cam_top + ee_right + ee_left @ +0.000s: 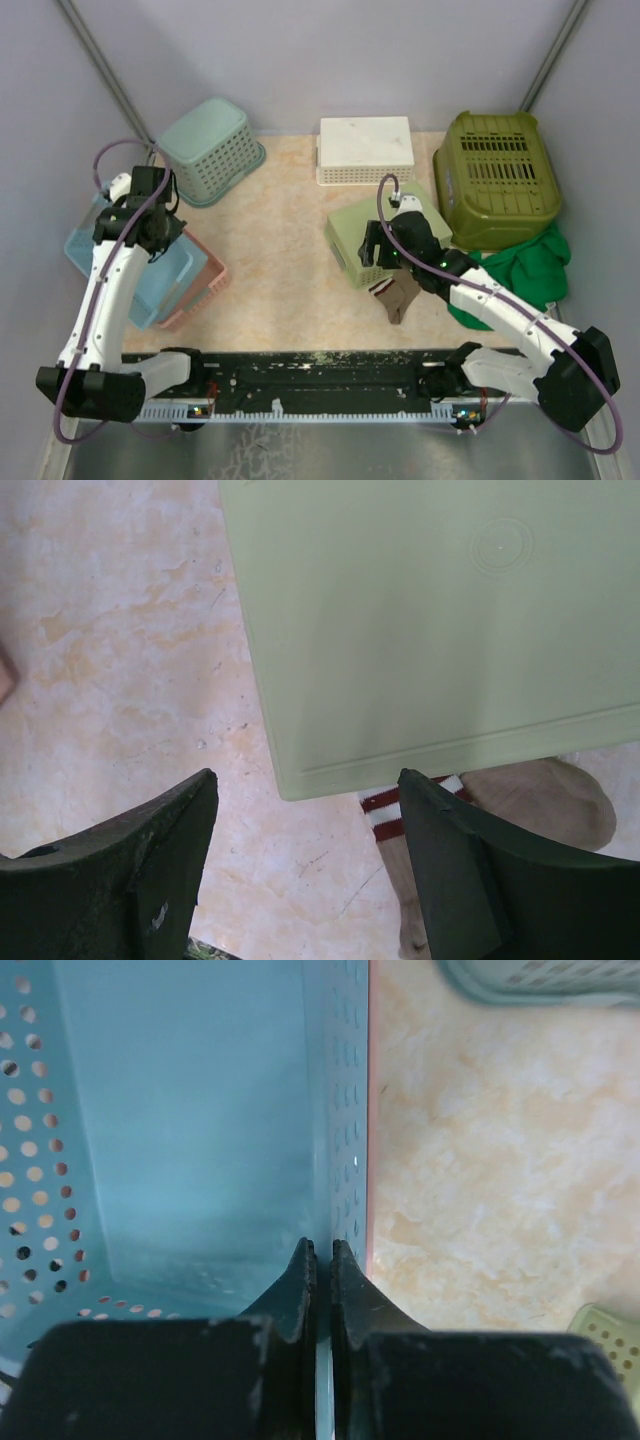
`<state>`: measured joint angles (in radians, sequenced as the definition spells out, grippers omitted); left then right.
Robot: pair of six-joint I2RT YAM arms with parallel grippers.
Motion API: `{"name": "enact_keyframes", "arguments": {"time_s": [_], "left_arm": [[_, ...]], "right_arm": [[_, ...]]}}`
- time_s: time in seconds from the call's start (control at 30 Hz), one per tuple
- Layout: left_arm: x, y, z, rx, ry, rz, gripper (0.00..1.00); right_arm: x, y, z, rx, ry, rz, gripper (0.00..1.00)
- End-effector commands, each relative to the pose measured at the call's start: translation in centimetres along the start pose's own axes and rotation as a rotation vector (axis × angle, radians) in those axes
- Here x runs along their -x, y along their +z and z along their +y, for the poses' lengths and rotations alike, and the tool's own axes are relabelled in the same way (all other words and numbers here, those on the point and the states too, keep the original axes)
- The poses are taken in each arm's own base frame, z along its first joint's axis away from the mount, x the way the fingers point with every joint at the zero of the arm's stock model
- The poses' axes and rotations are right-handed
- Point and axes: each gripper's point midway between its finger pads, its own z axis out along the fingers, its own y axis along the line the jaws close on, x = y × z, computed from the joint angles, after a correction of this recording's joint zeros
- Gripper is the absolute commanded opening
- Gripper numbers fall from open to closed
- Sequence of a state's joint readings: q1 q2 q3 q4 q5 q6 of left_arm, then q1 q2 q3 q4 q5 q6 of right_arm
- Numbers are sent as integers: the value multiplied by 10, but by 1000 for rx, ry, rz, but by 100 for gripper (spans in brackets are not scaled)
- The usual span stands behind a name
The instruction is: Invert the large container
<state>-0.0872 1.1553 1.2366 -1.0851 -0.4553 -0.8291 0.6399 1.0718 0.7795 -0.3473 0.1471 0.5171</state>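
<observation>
Basket wall (340, 1110) in left hand (320, 1260)

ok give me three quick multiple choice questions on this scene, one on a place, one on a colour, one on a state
1. Where is the left gripper?
A. on a wall of the blue basket
B. on the right arm
C. hanging free

2. What colour is the basket that the blue one sits in?
A. yellow
B. pink
C. black

3. How does the right gripper stand?
A. shut tight
B. shut on a cup
C. open

Answers:
1 A: the left wrist view shows its fingers pinching the perforated blue wall.
2 B: the pink basket shows beside and under it in the top view.
3 C: its fingers stand wide apart over the light green basket.
</observation>
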Motion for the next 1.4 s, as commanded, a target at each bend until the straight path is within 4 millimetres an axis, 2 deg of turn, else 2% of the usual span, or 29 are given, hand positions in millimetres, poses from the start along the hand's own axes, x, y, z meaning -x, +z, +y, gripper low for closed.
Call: {"name": "enact_keyframes", "arguments": {"time_s": [0.0, 0.13, 0.23, 0.37, 0.47, 0.63, 0.73, 0.8, 0.93, 1.1, 1.2, 1.37], "left_arm": [[51, -40, 2, -6, 73, -187, 0], [59, -45, 4, 39, 143, -211, 0], [62, -53, -6, 3, 195, -227, 0], [61, -78, -45, -152, 274, -252, 0], [52, -100, -79, -255, 340, -237, 0], [5, -146, -146, -503, 476, -139, 0], [-35, -168, -185, -752, 510, -1, 0], [-56, -177, -201, -887, 513, 61, 0], [-77, -190, -219, -1063, 476, 113, 0], [-101, -196, -227, -1200, 460, 199, 0], [-105, -193, -227, -1264, 407, 249, 0], [-93, -179, -214, -1386, 226, 359, 0]], "right_arm": [[26, -8, 13, 47, 30, -79, 73], [25, -10, 13, 52, 43, -82, 73], [26, -12, 11, 46, 45, -88, 73], [25, -13, 10, 39, 45, -90, 73], [26, -12, 12, 45, 50, -89, 73], [34, -16, 11, 30, 55, -108, 73], [46, -27, 1, -27, 46, -154, 73], [57, -38, -10, -82, 34, -196, 73], [81, -68, -29, -179, 7, -297, 74], [105, -103, -45, -244, 7, -423, 75], [115, -119, -47, -249, 16, -475, 76], [123, -133, -45, -230, 21, -509, 76]]}}
